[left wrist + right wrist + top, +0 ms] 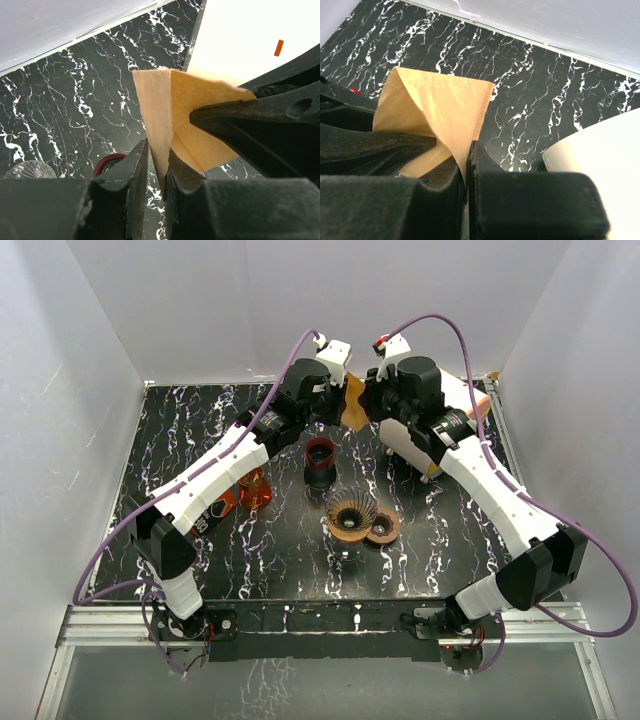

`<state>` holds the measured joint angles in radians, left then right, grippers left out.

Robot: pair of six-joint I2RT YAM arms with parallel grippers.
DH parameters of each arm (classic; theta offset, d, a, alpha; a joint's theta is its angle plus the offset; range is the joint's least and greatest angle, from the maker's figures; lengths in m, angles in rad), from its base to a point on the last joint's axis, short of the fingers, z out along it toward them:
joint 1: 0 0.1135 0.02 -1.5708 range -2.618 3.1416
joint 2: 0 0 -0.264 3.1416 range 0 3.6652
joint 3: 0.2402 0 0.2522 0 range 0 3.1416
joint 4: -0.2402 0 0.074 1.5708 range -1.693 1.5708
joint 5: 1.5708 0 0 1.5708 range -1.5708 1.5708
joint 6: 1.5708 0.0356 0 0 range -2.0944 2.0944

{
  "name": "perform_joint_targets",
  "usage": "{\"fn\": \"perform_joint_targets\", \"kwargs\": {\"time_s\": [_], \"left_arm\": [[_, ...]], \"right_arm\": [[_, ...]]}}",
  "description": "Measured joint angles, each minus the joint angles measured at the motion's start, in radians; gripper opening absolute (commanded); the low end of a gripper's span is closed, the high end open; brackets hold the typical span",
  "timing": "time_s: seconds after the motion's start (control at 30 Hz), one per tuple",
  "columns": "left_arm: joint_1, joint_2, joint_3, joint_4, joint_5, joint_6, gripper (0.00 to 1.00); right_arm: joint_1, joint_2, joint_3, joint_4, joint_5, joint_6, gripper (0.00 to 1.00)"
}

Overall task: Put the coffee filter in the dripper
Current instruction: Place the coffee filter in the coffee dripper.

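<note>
Right fingers clamp the coffee filter; left fingers loosely straddle it.

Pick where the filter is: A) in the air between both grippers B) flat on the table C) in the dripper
A: the filter is clamped in the right gripper, its other edge between the fingers of the left gripper, behind the dripper.

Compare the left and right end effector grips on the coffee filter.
The left end effector has fingers slightly apart around the coffee filter edge; the right end effector is pinched tight on it. Left reaches from the left, right from the right. Shared: both are on the same filter, facing each other.
</note>
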<state>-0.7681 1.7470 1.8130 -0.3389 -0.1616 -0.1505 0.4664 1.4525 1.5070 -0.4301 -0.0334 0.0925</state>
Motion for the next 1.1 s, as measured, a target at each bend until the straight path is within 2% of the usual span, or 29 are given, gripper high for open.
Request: {"fn": "perform_joint_targets", "kwargs": {"time_s": [0.17, 0.57, 0.73, 0.83, 0.9, 0.97, 1.1], "left_arm": [[0.000, 0.000, 0.000, 0.001, 0.008, -0.003, 0.26], [0.000, 0.000, -0.027, 0.011, 0.014, -0.006, 0.25], [0.000, 0.000, -0.029, 0.017, 0.020, -0.009, 0.13], [0.000, 0.000, -0.028, 0.019, 0.026, -0.008, 0.00], [0.000, 0.000, -0.028, 0.020, 0.031, -0.006, 0.00], [0.000, 0.000, -0.028, 0.020, 0.035, -0.002, 0.00], [0.000, 0.000, -0.028, 0.020, 0.047, 0.013, 0.00]], "right_arm": [[-0.008, -0.008, 0.000, 0.012, -0.017, 0.015, 0.00], [-0.037, -0.024, -0.032, 0.021, -0.040, 0.047, 0.00], [-0.044, -0.037, -0.048, 0.038, -0.069, 0.068, 0.00], [-0.049, -0.048, -0.067, 0.045, -0.093, 0.076, 0.00], [-0.050, -0.053, -0.079, 0.053, -0.106, 0.080, 0.00], [-0.050, -0.057, -0.095, 0.064, -0.124, 0.086, 0.05], [-0.055, -0.067, -0.124, 0.075, -0.177, 0.093, 0.24]]}}
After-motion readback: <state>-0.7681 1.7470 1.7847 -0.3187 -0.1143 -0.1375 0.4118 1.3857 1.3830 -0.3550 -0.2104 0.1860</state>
